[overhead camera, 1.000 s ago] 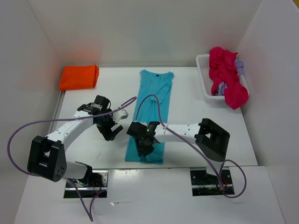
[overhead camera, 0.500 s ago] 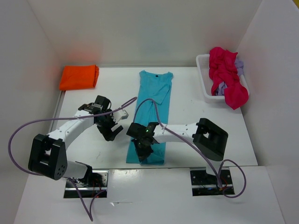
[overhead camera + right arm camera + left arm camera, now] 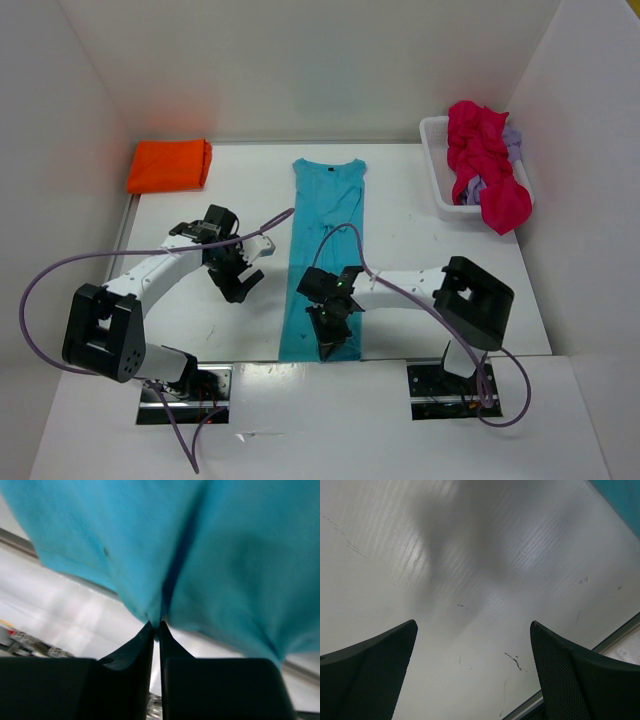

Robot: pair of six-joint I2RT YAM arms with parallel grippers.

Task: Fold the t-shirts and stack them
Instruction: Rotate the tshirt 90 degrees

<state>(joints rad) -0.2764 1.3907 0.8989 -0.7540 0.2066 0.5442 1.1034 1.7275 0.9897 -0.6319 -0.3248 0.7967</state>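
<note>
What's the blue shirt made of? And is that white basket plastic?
The turquoise shirt looks like soft, matte cloth: it lies limp and puckers into a crease. The white basket looks like stiff plastic, keeping straight walls, though it is too small to be sure.

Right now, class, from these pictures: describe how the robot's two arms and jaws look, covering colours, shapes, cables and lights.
The left arm and right arm have white tubular links joined by chunky black housings. A thin purple cable loops off each. A small green light glows near the right wrist. The jaws are black and tapered, with fine mesh-textured faces.
</note>
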